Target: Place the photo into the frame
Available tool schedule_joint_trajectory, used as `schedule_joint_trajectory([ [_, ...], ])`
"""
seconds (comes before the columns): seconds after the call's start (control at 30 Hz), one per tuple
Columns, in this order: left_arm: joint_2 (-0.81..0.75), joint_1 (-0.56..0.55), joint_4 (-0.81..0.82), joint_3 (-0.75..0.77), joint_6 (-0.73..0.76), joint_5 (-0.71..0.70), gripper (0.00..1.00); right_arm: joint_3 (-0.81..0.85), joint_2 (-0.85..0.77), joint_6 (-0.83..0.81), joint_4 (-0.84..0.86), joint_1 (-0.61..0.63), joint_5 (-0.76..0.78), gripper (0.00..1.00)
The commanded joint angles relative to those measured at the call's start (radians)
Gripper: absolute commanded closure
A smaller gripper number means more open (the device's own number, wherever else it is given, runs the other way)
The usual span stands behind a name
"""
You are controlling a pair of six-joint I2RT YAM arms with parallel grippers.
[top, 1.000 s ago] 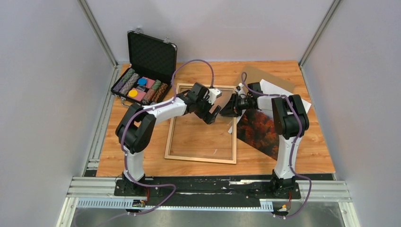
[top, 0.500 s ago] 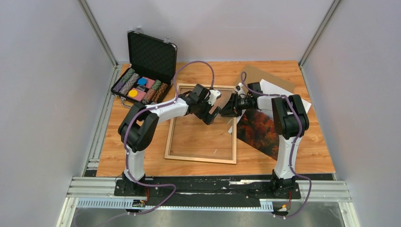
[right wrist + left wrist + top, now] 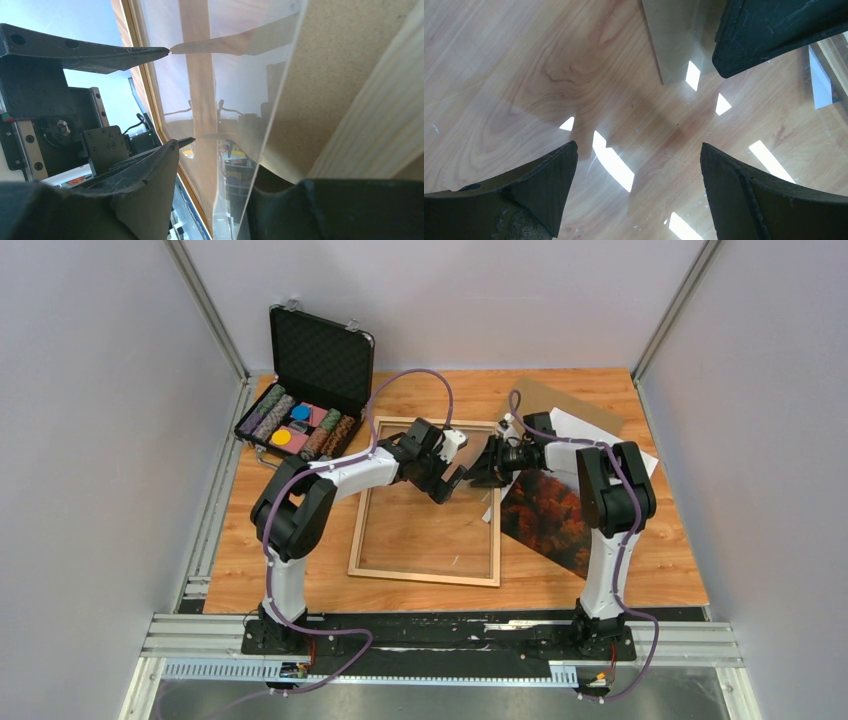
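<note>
The photo, an autumn print (image 3: 546, 521) beside the gaping right gripper (image 3: 487, 470), looks floppy; pinch its edge. The left gripper (image 3: 447, 483) gapes too.

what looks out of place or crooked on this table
The photo lies crooked to the right of the frame, turned at an angle to its edges, partly over a brown board and under the right arm.

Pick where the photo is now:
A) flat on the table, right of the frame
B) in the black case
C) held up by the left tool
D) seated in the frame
A: the photo lies flat on the table to the right of the frame, partly under the right arm.
</note>
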Motion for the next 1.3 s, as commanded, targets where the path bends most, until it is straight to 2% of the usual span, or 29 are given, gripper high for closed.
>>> schedule_joint_trajectory([
  [0.0, 0.017, -0.005, 0.019, -0.012, -0.007, -0.01, 0.0, 0.014, -0.064, -0.052, -0.028, -0.001, 0.042, 0.59],
  [1.27, -0.001, -0.005, 0.012, -0.006, -0.01, -0.014, 0.0, -0.017, -0.297, -0.247, -0.204, -0.094, 0.23, 0.58],
])
